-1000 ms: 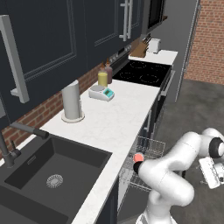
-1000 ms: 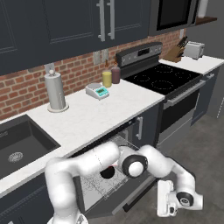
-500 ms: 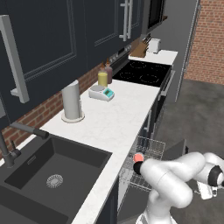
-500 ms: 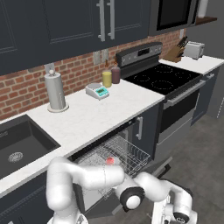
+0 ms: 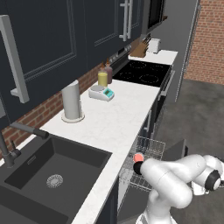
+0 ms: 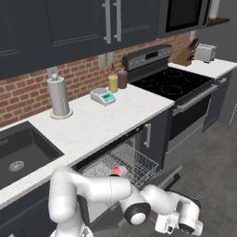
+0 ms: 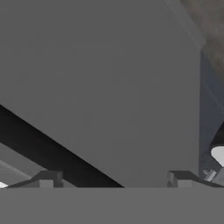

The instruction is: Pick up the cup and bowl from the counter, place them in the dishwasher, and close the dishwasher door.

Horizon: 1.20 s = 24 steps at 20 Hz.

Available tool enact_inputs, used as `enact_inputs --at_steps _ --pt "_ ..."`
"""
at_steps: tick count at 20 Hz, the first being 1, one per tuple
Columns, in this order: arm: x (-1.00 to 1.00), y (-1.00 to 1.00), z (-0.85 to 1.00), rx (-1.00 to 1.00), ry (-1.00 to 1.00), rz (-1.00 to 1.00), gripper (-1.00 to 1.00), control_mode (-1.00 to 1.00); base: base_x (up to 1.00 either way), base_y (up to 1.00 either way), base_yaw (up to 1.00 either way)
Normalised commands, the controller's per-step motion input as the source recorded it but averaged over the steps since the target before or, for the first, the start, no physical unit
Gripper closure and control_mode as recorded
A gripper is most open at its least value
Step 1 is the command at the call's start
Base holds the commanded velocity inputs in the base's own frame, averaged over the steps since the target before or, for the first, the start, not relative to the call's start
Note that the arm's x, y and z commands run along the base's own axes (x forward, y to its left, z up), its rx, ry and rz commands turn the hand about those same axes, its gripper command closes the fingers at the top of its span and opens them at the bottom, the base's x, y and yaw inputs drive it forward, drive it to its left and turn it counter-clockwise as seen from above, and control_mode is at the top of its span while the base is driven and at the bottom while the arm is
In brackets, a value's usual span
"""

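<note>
The dishwasher's silvery wire rack (image 6: 134, 159) is pulled out under the white counter (image 6: 120, 111). The red-pink cup (image 6: 115, 171) stands in the rack, seen also as the cup (image 5: 138, 157) beside my arm's elbow. The bowl is partly hidden. The dark grey dishwasher door (image 5: 174, 151) hangs open in front of the rack. My gripper (image 6: 165, 226) is low near the floor, past the door's outer edge. In the hand view my gripper (image 7: 113, 180) is open and empty, close to the flat grey dishwasher door (image 7: 100, 87).
A black sink (image 5: 48, 170) is at the counter's left end. A grey paper-towel roll (image 5: 71, 101), a small scale (image 5: 101, 92) and a yellow bottle (image 5: 103, 78) stand along the brick wall. The black stove (image 6: 173, 85) stands to the right of the dishwasher, past a narrow cabinet.
My arm has swung down and a little to the left, and the hand has dropped low in front of the open dishwasher. The cup has stayed in the rack.
</note>
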Motion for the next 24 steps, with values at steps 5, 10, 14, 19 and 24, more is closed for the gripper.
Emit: enact_inputs --at_steps 5,10,14,19,24 --pt "0.58 0.38 -0.21 0.23 0.0 0.0 -1.0 -1.0 0.0 0.0 0.0" --pt "0.61 0.39 -0.1 0.24 0.01 0.0 -1.0 -1.0 0.0 0.0 0.0" --pt "0.62 0.54 0.0 0.27 0.04 0.0 -1.0 -1.0 0.0 0.0 0.0" --pt "0.54 0.75 0.01 0.27 0.01 0.0 -1.0 -1.0 0.0 0.0 0.0" --pt "0.47 0.96 0.14 0.27 0.0 0.0 -1.0 -1.0 0.0 0.0 0.0"
